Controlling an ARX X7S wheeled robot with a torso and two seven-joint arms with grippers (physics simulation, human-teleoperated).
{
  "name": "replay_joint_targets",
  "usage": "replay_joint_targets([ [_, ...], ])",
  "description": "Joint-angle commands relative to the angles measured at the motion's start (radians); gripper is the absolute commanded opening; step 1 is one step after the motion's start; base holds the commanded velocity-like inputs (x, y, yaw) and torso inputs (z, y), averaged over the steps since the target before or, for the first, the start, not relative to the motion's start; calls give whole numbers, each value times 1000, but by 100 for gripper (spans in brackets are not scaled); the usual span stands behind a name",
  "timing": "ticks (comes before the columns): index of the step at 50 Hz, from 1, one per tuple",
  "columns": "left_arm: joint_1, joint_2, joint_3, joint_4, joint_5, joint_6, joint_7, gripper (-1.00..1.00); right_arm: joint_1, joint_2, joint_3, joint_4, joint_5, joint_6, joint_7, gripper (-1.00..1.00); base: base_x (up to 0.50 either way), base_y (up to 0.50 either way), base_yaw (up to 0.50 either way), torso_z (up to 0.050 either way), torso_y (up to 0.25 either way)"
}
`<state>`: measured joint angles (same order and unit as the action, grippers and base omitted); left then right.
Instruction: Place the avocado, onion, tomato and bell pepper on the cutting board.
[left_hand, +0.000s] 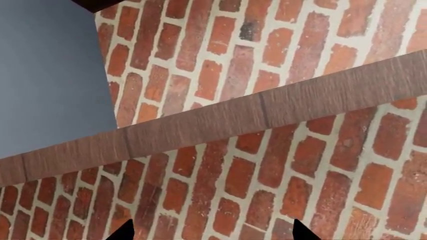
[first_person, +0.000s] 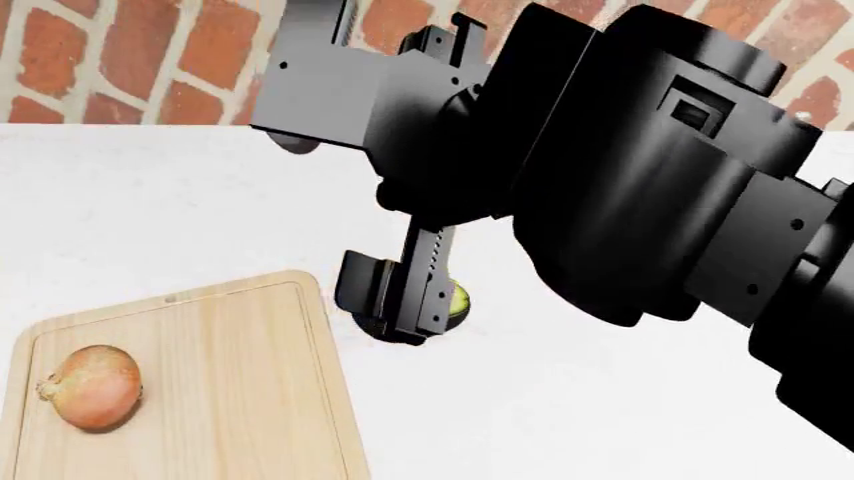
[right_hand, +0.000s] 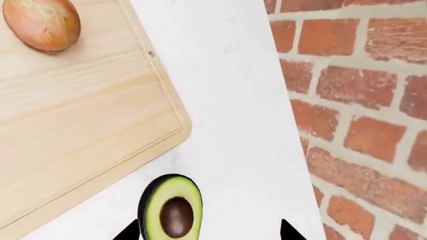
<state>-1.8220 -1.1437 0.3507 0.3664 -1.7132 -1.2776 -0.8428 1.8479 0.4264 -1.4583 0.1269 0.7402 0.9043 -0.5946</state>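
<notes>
The onion (first_person: 91, 387) (right_hand: 41, 22) rests on the light wooden cutting board (first_person: 227, 400) (right_hand: 80, 125). The halved avocado (right_hand: 171, 210) lies cut side up on the white table just off the board's corner; in the head view only a green sliver of the avocado (first_person: 459, 298) shows behind the arm. My right gripper (right_hand: 210, 232) (first_person: 400, 312) hangs open over the avocado, which sits near one fingertip (right_hand: 130, 232), with a wide gap to the other. My left gripper (left_hand: 212, 234) is open on nothing and faces a brick wall. The tomato and bell pepper are out of view.
The white table (first_person: 160, 210) runs back to a red brick wall (first_person: 120, 60) (right_hand: 360, 100). My bulky black right arm (first_person: 641, 170) hides much of the table's middle and right. A wooden beam (left_hand: 267, 107) crosses the bricks in the left wrist view.
</notes>
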Motion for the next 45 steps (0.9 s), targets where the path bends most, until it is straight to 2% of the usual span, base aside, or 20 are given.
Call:
replay_joint_targets([
  [1,-5,31,-6,-1,35,4,26,100,-42,-40,1,82,-70,-42,-36,100,0,0,0,0,0],
  [14,2,53,13,-4,56,10,32,100,-121,-77,17,119,-60,-70,5,100,0,0,0,0,0],
  [45,-1,41,24,-1,54,19,36,100,-243,-127,57,199,-22,-90,64,100,0,0,0,0,0],
])
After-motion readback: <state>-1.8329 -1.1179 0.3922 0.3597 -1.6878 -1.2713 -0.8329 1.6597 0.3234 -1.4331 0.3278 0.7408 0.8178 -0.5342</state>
